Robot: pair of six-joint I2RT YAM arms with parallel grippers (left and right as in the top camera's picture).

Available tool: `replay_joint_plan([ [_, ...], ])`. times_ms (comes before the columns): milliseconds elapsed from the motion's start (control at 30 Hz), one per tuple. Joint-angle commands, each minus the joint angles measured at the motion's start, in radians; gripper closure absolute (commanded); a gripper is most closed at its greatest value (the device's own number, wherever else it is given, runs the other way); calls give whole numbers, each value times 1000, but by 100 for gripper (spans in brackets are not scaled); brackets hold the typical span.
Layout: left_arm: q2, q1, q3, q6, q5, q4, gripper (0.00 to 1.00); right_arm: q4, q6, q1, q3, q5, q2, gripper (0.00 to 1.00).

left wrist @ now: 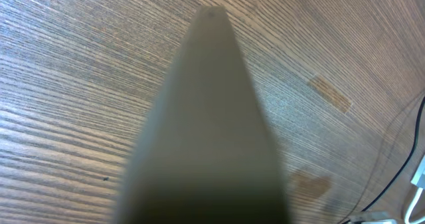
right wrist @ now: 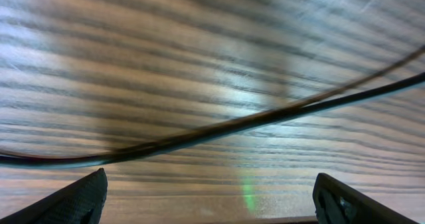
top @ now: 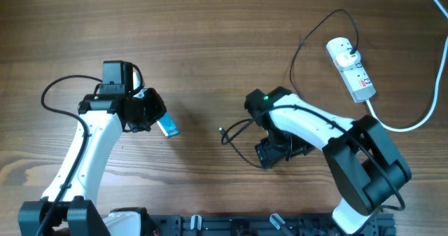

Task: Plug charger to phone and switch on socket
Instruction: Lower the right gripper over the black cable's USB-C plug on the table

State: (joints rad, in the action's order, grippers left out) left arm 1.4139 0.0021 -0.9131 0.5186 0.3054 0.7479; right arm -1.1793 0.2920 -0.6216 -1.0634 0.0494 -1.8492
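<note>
The overhead camera looks straight down on the table (top: pixel 210 26) from high up, both arms (top: pixel 87 148) reaching in from its near edge. The left wrist camera tilts down at wood close by; the right wrist camera sits very low, its fingertips (right wrist: pixel 73 197) in the lower corners. The charger (right wrist: pixel 232 125) crossing that view also shows overhead, near the table's middle.

There is one phone (top: pixel 168 127) and one charger (right wrist: pixel 232 127). On the desk (top: pixel 210 40) lies one socket (top: pixel 352 71), with one thick white cord (top: pixel 420 120).
</note>
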Motion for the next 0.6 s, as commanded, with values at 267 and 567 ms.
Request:
replay_joint_plan([
  [267, 0, 2, 0, 10, 21, -3, 96, 433, -319, 3, -113, -317, -18, 63],
  [567, 0, 2, 0, -97, 491, -220, 96, 501, -341, -39, -84, -270, -45, 41],
])
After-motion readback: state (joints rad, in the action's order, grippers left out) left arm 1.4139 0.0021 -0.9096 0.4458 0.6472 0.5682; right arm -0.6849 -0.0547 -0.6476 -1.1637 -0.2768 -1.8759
